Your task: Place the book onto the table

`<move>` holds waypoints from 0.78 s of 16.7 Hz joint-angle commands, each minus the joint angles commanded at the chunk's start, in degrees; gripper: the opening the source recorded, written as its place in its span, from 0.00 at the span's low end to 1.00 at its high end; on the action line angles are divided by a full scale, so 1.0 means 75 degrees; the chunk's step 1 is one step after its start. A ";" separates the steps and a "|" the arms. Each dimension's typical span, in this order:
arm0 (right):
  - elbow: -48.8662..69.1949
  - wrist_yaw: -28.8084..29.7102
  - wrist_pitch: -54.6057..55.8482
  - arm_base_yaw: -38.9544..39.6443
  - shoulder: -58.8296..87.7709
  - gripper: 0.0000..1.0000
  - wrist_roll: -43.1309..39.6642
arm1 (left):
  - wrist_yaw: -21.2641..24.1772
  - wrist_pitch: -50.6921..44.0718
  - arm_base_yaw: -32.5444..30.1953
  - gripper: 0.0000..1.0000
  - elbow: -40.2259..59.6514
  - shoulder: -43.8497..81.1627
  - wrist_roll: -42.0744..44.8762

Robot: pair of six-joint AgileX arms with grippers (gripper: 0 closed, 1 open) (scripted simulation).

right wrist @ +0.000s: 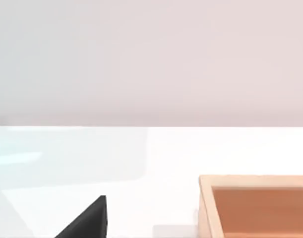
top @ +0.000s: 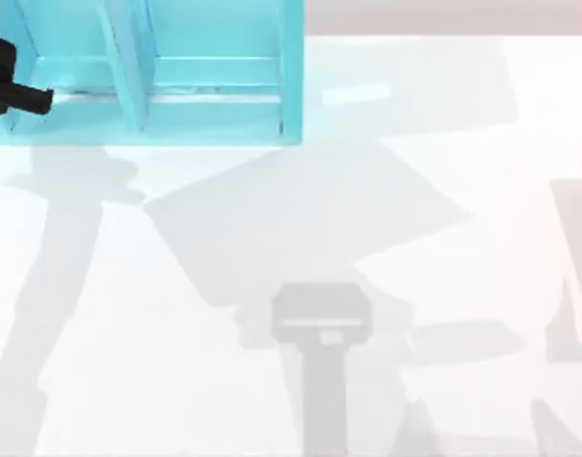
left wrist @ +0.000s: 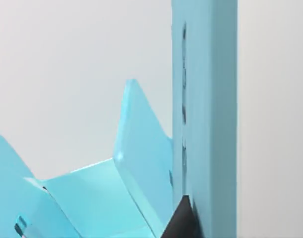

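While my left gripper (top: pixel 29 98) sits at the shelf (top: pixel 214 71) by the table's (top: pixel 271 286) far-left corner, fingers unreadable, no book has reached the tabletop.

- One turquoise shelf unit (top: pixel 214 95) with upright dividers, standing at the far left of the tabletop; two of its compartments are in the top view.
- One glossy white tabletop (top: pixel 443 248).
- One open, tan wooden box (right wrist: pixel 255 206), seen from the right wrist.
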 joint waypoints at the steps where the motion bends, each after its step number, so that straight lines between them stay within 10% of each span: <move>1: 0.0000 0.0000 0.0000 0.0000 0.0000 1.00 0.0000 | -0.0011 -0.0141 -0.0009 0.00 -0.0086 -0.0206 -0.0005; 13: 0.0000 0.0000 0.0000 0.0000 0.0000 1.00 0.0000 | -0.0247 -0.0444 -0.0496 0.00 0.0197 -0.0039 -0.1012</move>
